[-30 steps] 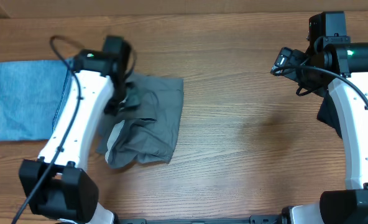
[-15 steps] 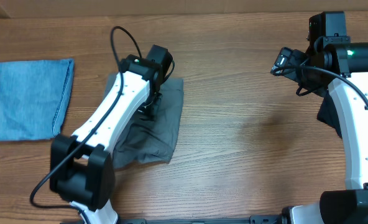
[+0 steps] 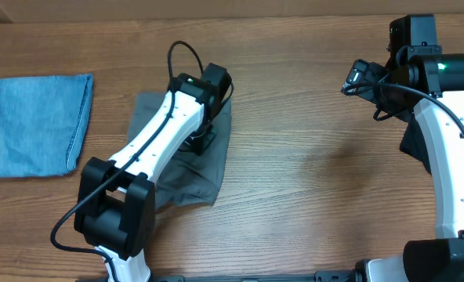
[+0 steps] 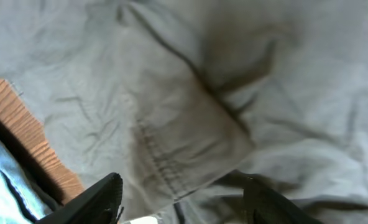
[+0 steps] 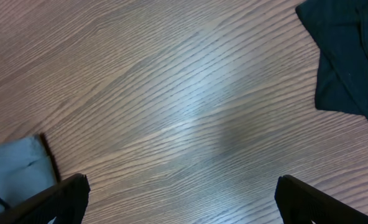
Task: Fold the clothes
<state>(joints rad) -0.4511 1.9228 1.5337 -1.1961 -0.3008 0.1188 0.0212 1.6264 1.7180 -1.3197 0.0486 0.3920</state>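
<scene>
Table [image 3: 310, 180], 3 cloth items: 1 grey garment [image 3: 197, 178] left of centre, partly hidden under the left arm [image 3: 157, 137]; 1 denim piece [image 3: 36, 124] far left, apart; 1 black garment [image 5: 349, 56] far right. Left gripper [image 4: 181, 194] spread over the grey cloth, shifted rightward since earlier. Right gripper [image 5: 183, 186] spread wide above bare wood.

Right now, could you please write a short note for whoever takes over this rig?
Left hand: open, low over the grey garment, holding nothing.
Right hand: open over bare table, holding nothing.
Grey garment: left of centre, doubled over but rumpled, with uneven edges.
Also there: denim piece at far left, black garment at the right edge.
Left to do: smooth it and finish the fold.
</scene>
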